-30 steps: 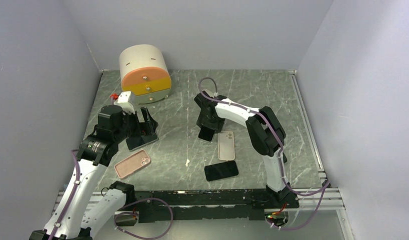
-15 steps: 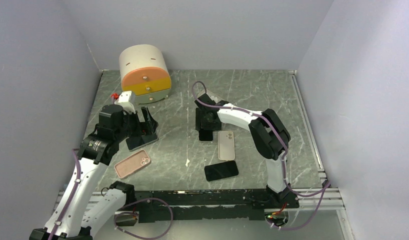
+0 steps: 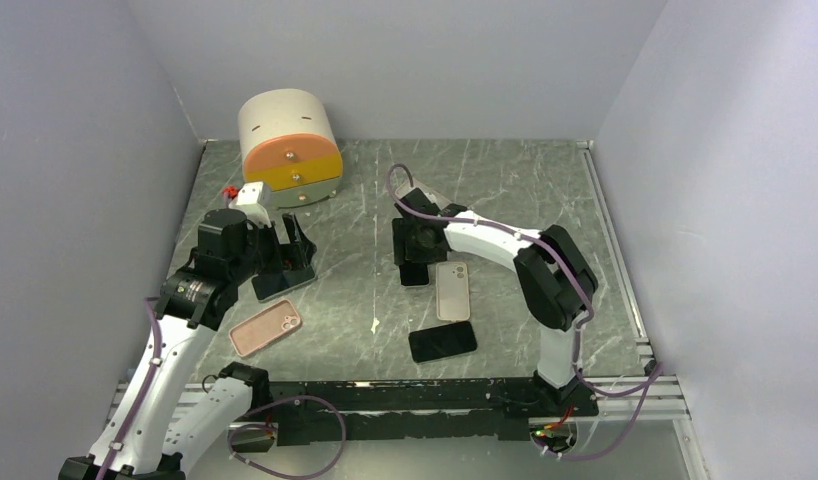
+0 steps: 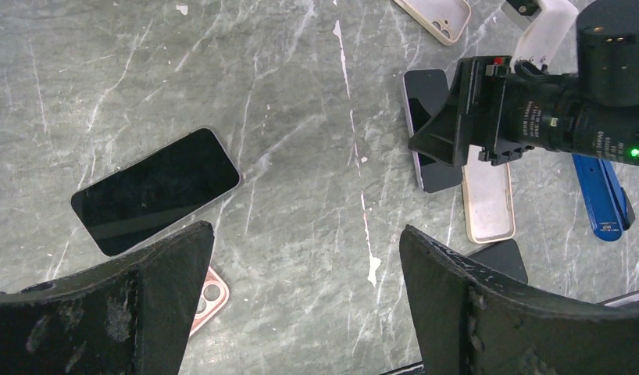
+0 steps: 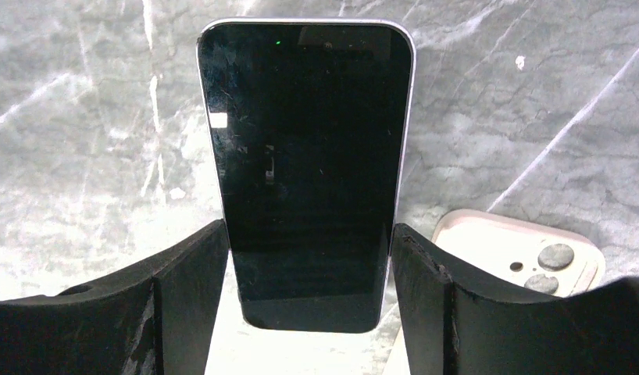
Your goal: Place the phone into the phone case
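A black phone [image 5: 305, 156] is held screen up just above the marble table. My right gripper [image 5: 310, 266] is down over its near end, with one finger against each long edge, shut on it; it also shows in the top view [image 3: 415, 262]. A beige phone case [image 3: 452, 290] lies just right of that phone, and its camera corner shows in the right wrist view [image 5: 535, 254]. My left gripper [image 4: 308, 312] is open and empty above a second black phone [image 4: 156, 201]. A pink case [image 3: 265, 328] lies near the left arm.
A third black phone [image 3: 442, 341] lies near the front edge. A round beige and orange drawer unit [image 3: 290, 148] stands at the back left. A blue object [image 4: 601, 195] and another beige case [image 4: 437, 12] lie beyond the right arm. Grey walls close in three sides.
My right gripper has risen a little and moved slightly sideways with the phone beside the beige case, and the right arm has moved with it. The left arm has not moved.
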You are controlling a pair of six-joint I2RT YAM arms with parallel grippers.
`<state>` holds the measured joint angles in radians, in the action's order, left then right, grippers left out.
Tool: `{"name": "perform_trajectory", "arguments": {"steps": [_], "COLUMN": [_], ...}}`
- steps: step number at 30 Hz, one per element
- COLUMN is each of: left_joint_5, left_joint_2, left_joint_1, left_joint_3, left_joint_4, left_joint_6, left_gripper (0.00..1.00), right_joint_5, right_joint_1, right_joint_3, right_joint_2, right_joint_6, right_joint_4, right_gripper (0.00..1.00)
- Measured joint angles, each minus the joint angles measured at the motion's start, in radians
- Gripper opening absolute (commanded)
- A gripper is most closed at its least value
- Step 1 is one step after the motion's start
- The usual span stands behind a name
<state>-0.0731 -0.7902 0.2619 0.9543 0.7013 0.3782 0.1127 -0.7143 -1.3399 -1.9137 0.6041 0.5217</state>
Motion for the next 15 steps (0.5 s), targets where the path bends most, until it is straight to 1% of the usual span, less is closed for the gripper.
{"name": "perform_trajectory", "arguments": {"steps": [8, 15], "left_joint_5": [0.0, 0.0], "left_joint_2": [-0.006, -0.006], "left_joint_1": [0.0, 0.0], "left_joint_3": [0.0, 0.0], "left_joint_4": [0.0, 0.0], "left_joint_6": [0.0, 0.0], "left_gripper": [0.94, 0.94], "right_joint_5": [-0.013, 0.023], "right_joint_1": [0.0, 0.0], "right_joint_3": [0.03, 0.165], "right_joint_2": [0.073, 0.2], "right_joint_6": [0.008, 0.043], "right_joint_4": [0.009, 0.044], "right_gripper": [0.27, 0.26]}}
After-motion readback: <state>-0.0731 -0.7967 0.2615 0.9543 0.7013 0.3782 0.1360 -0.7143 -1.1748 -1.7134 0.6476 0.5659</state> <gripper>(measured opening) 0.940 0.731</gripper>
